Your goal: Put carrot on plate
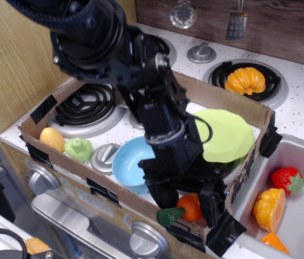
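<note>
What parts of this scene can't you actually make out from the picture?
- Orange plastic toy carrot: only its green top and a bit of orange show; the black gripper covers the rest, so the grip is unclear.
- Steel pot: hidden behind the arm.
- Lime-green scalloped plate: left edge covered by the arm.
- Red item at bottom right: cut off.
</note>
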